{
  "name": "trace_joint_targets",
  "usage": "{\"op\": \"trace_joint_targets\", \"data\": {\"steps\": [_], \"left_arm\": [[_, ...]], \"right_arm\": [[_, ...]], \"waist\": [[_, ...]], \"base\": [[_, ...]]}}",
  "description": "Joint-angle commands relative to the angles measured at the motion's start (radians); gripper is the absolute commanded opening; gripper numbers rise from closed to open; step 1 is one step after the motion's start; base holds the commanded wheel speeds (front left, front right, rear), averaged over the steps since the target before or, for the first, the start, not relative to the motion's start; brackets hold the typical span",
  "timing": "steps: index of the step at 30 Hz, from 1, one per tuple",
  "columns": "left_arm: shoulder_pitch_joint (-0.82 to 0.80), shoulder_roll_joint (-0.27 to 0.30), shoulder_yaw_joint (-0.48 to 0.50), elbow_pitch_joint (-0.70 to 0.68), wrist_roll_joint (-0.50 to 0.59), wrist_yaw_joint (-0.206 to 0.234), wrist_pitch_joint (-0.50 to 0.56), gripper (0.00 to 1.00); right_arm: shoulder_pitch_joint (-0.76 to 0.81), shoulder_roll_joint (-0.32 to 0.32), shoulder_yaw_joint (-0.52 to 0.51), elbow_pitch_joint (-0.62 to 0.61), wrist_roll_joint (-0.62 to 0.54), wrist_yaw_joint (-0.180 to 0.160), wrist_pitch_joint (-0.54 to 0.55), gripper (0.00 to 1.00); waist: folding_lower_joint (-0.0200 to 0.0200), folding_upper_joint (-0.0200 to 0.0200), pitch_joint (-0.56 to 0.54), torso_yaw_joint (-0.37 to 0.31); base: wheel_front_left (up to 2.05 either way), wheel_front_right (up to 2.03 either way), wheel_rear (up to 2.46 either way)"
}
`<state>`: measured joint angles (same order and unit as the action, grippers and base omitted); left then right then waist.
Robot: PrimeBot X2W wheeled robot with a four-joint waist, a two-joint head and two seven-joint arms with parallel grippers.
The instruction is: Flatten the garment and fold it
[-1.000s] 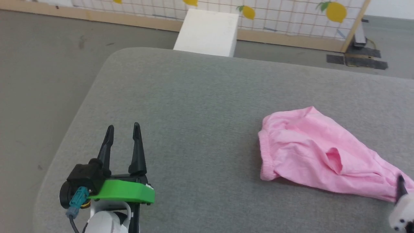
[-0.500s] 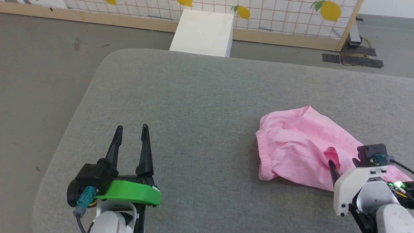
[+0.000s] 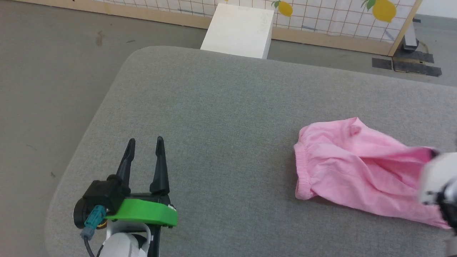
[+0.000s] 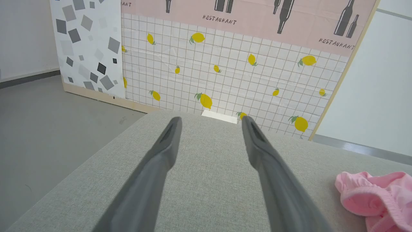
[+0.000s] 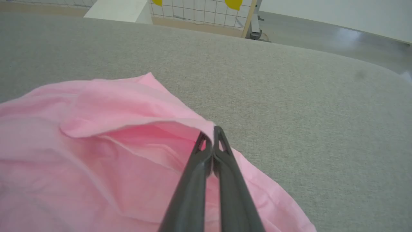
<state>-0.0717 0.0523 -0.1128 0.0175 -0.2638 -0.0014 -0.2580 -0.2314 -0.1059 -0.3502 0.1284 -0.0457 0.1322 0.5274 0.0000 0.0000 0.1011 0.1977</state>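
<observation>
On the grey cushion [image 3: 214,107], right claw [image 5: 210,131] pinches a raised fold of the rumpled pink garment [image 3: 342,167]; left claw [image 3: 145,139] spread

Lighting: we record bright, even, diffuse indoor light with no single source evident, a thin soft shadow under the near hem of the garment [image 3: 342,171] on the grey fabric surface [image 3: 221,117], and a pale sheen on the floor [image 5: 347,35] in the right wrist view. Sharpness: we note the right gripper [image 3: 433,154] smeared by motion blur at the head view's right edge, and the left gripper [image 4: 210,120] fingers [image 4: 164,151] soft, out of focus near their lens. Distortion: we find the surface's far edge bowed in both wide-angle wrist views.
</observation>
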Motion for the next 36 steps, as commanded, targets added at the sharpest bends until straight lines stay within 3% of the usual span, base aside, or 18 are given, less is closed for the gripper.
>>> {"op": "trace_joint_targets", "data": {"steps": [1, 7, 10, 11, 12, 19, 26, 36], "left_arm": [[-0.006, -0.002, 0.000, -0.004, 0.003, 0.004, -0.004, 1.00], [-0.004, -0.002, 0.000, -0.007, 0.007, 0.005, -0.004, 1.00], [-0.001, -0.002, 0.004, -0.005, 0.014, 0.003, -0.004, 1.00], [-0.001, -0.002, 0.005, -0.004, 0.015, 0.001, -0.004, 1.00], [-0.001, -0.002, 0.005, -0.003, 0.019, -0.002, -0.004, 1.00], [-0.031, -0.002, -0.059, 0.022, -0.004, -0.027, -0.004, 1.00], [-0.133, -0.002, -0.268, 0.154, -0.058, -0.055, 0.038, 1.00], [-0.273, -0.002, -0.468, 0.349, -0.199, -0.026, 0.359, 1.00]], "right_arm": [[-0.002, 0.005, -0.065, -0.017, 0.015, -0.002, -0.011, 0.00], [0.071, 0.046, -0.371, -0.069, 0.040, -0.002, -0.018, 0.00], [0.116, 0.054, -0.454, -0.068, 0.041, -0.002, -0.012, 0.00], [0.132, 0.055, -0.468, -0.060, 0.051, -0.002, -0.014, 0.89], [0.143, 0.055, -0.471, -0.052, 0.060, -0.002, -0.019, 1.00], [0.215, 0.055, -0.415, -0.058, 0.144, -0.002, -0.137, 1.00], [0.284, 0.056, -0.147, -0.124, 0.190, -0.002, -0.349, 1.00], [0.304, 0.056, 0.103, -0.127, 0.226, -0.002, -0.462, 1.00]], "waist": [[0.0000, 0.0000, 0.000, 0.000], [0.0000, 0.0000, 0.003, -0.021], [0.0000, 0.0000, 0.003, -0.046], [0.0000, 0.0000, 0.004, -0.058], [0.0000, 0.0000, 0.004, -0.068], [0.0000, 0.0000, 0.003, -0.144], [0.0000, 0.0000, 0.004, -0.235], [0.0000, 0.0000, -0.005, -0.317]], "base": [[0.00, 0.00, 0.00], [0.00, 0.00, 0.00], [0.00, 0.00, 0.00], [0.00, 0.00, 0.00], [0.00, 0.00, 0.00], [0.00, 0.00, 0.00], [0.00, 0.00, 0.00], [0.00, 0.00, 0.00]]}}
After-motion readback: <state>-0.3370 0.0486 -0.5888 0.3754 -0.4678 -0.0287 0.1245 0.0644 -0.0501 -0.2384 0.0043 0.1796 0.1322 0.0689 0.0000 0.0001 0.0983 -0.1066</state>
